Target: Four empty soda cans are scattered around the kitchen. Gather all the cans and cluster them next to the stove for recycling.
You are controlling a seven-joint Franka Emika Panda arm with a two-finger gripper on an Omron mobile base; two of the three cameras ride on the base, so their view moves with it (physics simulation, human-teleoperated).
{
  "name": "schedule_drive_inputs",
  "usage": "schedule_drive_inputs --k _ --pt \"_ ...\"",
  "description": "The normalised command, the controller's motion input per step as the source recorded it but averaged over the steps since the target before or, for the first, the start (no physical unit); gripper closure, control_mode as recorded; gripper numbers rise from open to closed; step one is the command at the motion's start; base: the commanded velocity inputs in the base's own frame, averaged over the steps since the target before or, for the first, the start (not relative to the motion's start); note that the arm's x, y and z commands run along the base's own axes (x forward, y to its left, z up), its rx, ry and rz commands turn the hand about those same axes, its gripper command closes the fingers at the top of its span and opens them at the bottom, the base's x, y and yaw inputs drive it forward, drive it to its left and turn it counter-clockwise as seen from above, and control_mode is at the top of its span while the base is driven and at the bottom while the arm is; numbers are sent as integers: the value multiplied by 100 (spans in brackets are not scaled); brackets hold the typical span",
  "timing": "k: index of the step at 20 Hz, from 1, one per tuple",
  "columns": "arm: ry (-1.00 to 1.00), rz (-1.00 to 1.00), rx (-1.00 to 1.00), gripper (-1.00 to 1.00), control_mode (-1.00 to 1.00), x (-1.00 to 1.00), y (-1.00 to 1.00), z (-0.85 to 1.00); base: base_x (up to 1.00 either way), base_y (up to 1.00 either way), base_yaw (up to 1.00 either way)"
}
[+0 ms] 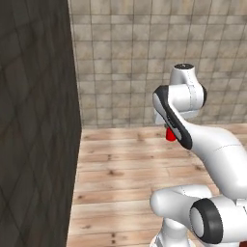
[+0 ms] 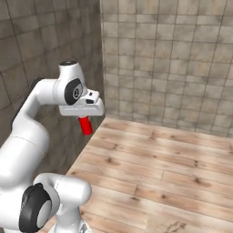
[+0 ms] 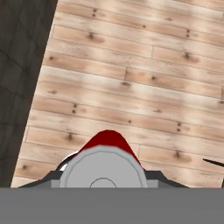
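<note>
A red soda can (image 2: 84,125) hangs below my hand, held high above the wood plank floor. In the left base view the can (image 1: 170,135) peeks out red behind my arm's dark elbow band. The hand view looks down on its silver top (image 3: 103,168) with the red body behind it, close between the fingers. My gripper (image 2: 84,122) is shut on this can. The stove is out of view.
A dark tiled wall (image 1: 34,120) stands close on the left, and a tan tiled wall (image 2: 173,63) runs across the back. Wood plank floor (image 2: 154,173) spreads out below and to the right.
</note>
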Motion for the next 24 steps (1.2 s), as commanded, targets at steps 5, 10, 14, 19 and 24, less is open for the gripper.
schedule_drive_inputs --k 5,10,14,19,24 --pt "0 0 0 100 100 0 0 0 34 0 -27" --pt "0 0 0 100 100 0 0 0 53 3 -22" --pt "0 0 0 100 100 0 0 0 70 20 -17" --pt "0 0 0 100 100 0 0 0 76 27 -19" --pt "0 0 0 100 100 0 0 0 73 26 -22"
